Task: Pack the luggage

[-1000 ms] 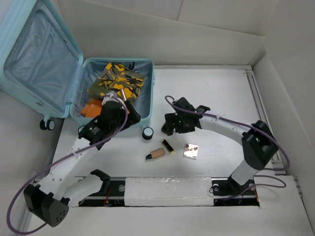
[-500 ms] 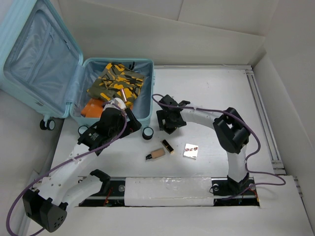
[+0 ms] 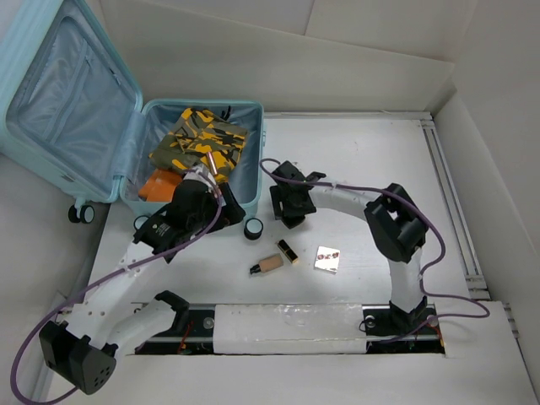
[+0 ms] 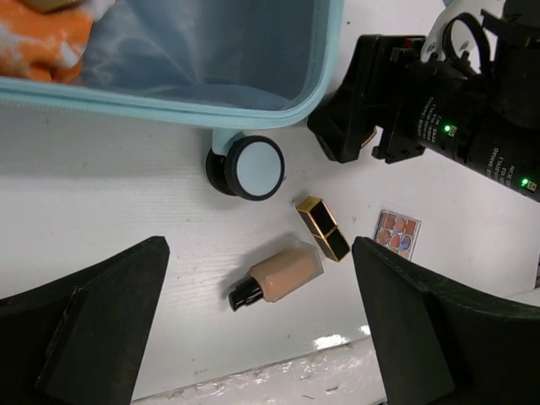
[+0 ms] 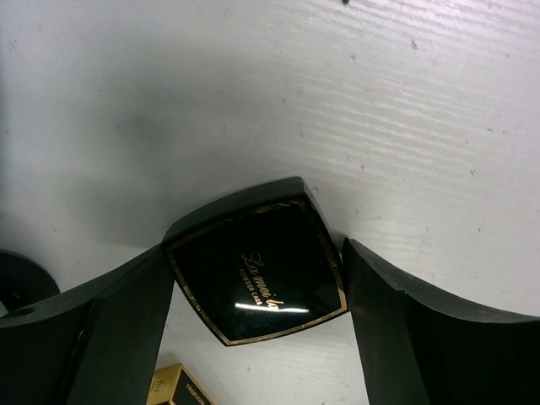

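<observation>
My right hand point(image 3: 289, 211) straddles the compact point(image 5: 257, 283) on the bench point(image 3: 380, 169), clamped or not I cannot tell, and the luggage point(image 3: 256, 143) lies open at its ten o'clock, nearer my released, empty left hand point(image 3: 218, 201).
</observation>
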Controlling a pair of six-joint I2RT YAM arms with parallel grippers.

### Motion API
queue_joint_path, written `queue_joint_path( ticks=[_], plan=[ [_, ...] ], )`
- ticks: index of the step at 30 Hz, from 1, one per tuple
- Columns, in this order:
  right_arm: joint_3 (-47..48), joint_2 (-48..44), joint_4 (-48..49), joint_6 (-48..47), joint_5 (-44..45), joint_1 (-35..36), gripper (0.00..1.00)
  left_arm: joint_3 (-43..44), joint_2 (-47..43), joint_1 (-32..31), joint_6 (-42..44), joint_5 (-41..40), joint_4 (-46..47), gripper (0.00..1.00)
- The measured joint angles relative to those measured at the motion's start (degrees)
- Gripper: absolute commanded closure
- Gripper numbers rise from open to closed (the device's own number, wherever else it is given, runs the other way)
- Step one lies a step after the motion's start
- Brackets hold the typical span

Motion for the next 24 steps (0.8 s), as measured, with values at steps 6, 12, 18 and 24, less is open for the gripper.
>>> queue_joint_path(
  ticks=[6, 12, 18, 24],
  plan=[
    [-4.81, -7.78, -1.51, 1.05, -2.32, -2.99, 0.46, 4.85, 1.09, 0.0, 6.58, -0.98, 0.0, 0.12],
    [9.29, -10.23, -4.35, 1.2, -10.43, -5.2, 0.47, 14.32, 1.01, 0.0, 9.97, -4.87, 0.68, 0.12],
    [49.7, 8.66, -7.41, 3.74, -20.61, -2.62, 0.0, 21.29, -1.2, 0.0, 11.58, -4.17, 4.61, 0.12],
    [60.06, 18.05, -5.66, 9.07, -27.96, -3.58, 0.0, 15.06, -3.28, 0.0, 14.14, 0.44, 3.5, 0.13]
  ],
)
